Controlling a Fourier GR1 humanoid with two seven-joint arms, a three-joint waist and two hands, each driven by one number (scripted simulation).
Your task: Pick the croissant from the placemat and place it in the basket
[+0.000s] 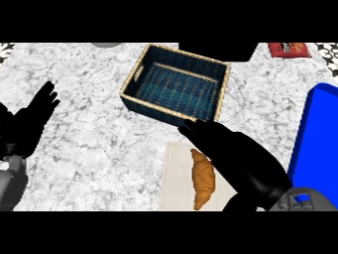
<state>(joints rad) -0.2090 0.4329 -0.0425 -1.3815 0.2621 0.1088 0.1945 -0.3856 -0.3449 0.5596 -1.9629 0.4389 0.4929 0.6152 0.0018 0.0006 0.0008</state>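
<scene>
A golden-brown croissant (202, 179) lies lengthwise on a pale beige placemat (176, 178) near the counter's front edge. My right hand (234, 155) hovers just right of and above the croissant, fingers straight and pointing up-left toward the basket, open and holding nothing. It covers the placemat's right part. The blue woven basket (138, 75) with a tan rim stands behind the placemat, tilted in plan, with nothing inside. My left hand (21, 120) rests open at the left edge, fingers up.
A large blue box (325, 144) stands along the right edge, close to my right forearm. A red packet (288, 49) lies at the back right. The counter is grey-white speckled marble (98, 144).
</scene>
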